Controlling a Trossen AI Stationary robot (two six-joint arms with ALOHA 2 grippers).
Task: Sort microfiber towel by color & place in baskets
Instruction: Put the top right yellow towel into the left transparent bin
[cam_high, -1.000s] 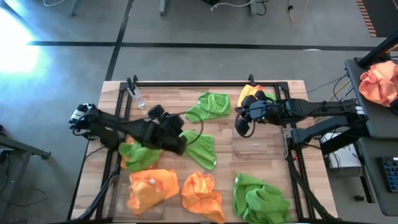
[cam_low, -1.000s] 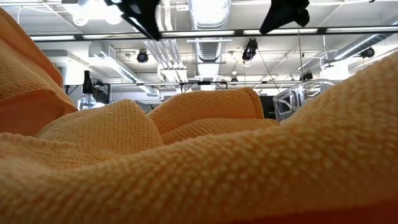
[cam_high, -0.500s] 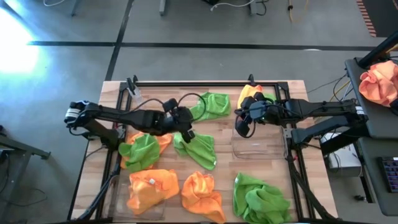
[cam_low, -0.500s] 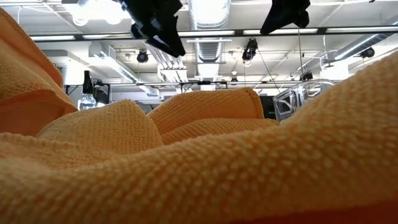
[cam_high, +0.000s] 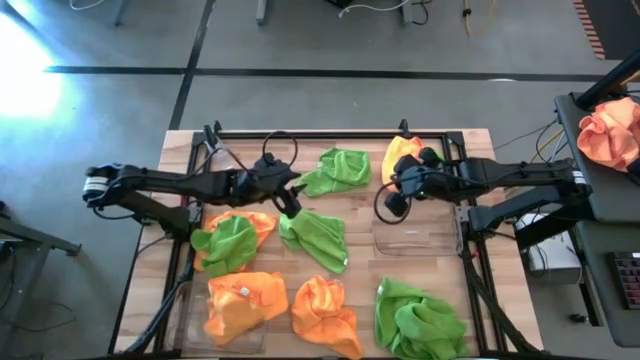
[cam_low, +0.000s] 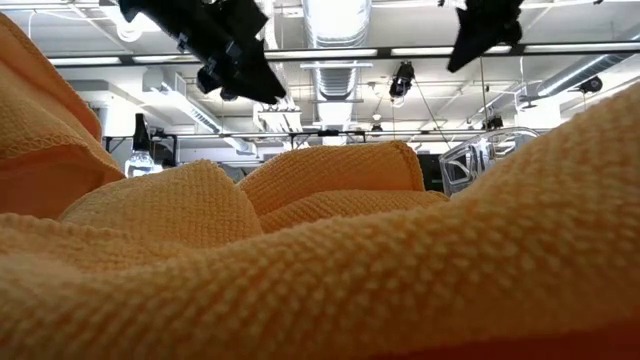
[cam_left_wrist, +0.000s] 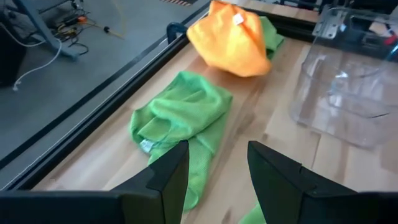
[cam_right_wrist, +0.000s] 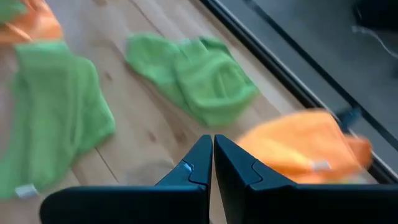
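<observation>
On the table (cam_high: 365, 290) lie five lime green microfiber towels (cam_high: 336, 170) (cam_high: 318, 238) (cam_high: 228, 240) (cam_high: 418, 318). Orange towels number four where they show (cam_high: 398, 153) (cam_high: 325, 312) (cam_high: 243, 298) (cam_high: 258, 222). There are two clear baskets (cam_high: 415, 238) (cam_high: 190, 325). One peach cloth (cam_high: 610, 133) sits off the table. Two arms reach in.

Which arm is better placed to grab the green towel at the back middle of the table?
Left. Its gripper hangs with jaws open right beside that green towel, which lies just ahead in its wrist view. The right gripper is shut, over by the orange towel.
</observation>
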